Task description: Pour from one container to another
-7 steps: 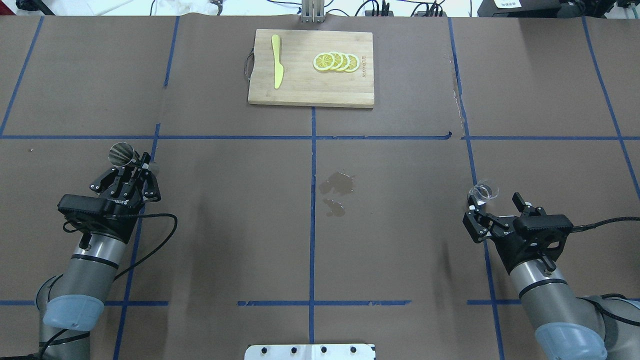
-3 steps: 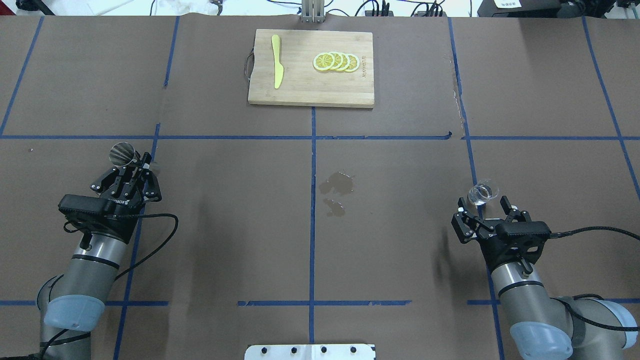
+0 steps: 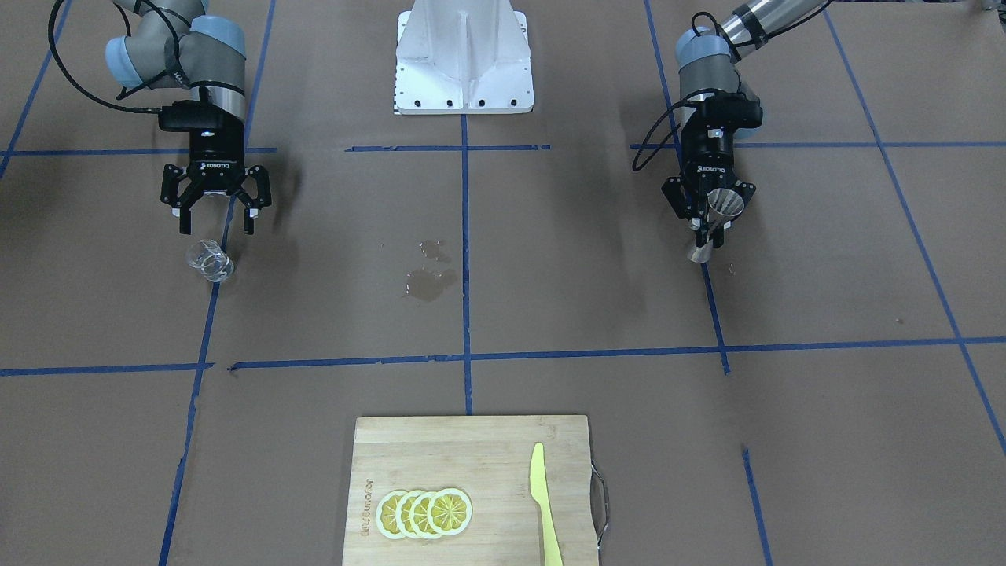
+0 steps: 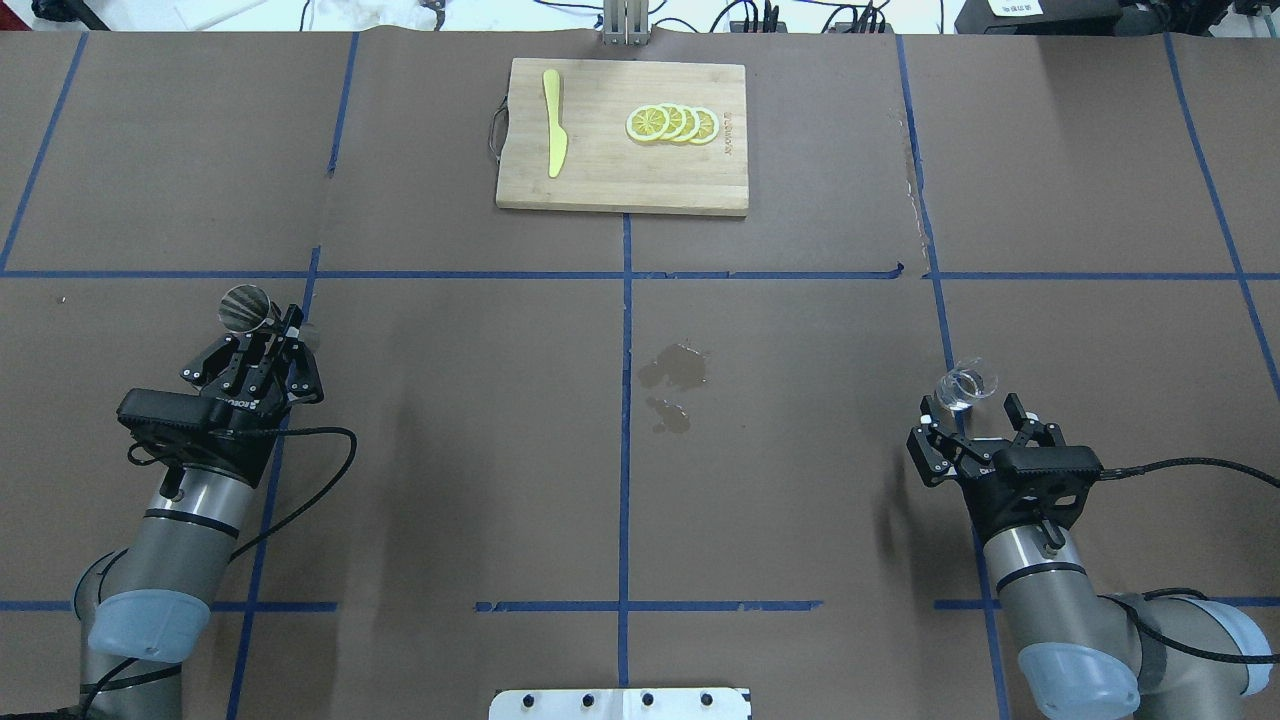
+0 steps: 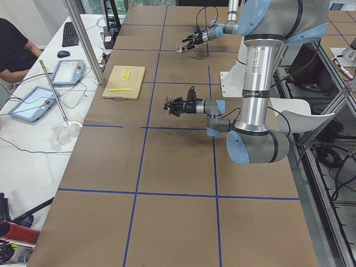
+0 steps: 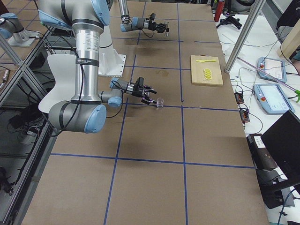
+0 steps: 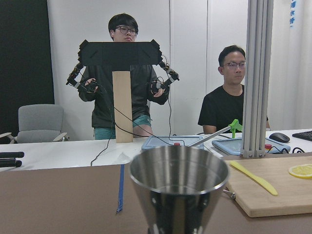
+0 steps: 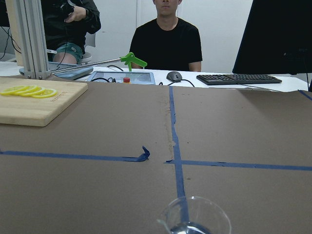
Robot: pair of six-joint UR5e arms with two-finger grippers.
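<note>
The glass cup (image 3: pixel 209 261) stands just ahead of the right gripper (image 3: pixel 216 226), jaws wide, on the tabletop (image 4: pixel 800 500)'s right half; the left gripper (image 3: pixel 710 222) clamps the jigger (image 3: pixel 725 203).

the left arm reaches low over the table's left side, its left gripper (image 4: pixel 282 328) level and clamped on the jigger (image 4: pixel 241 307), while the right arm at the right holds the right gripper (image 4: pixel 969 408) level, fingers spread wide.
</note>
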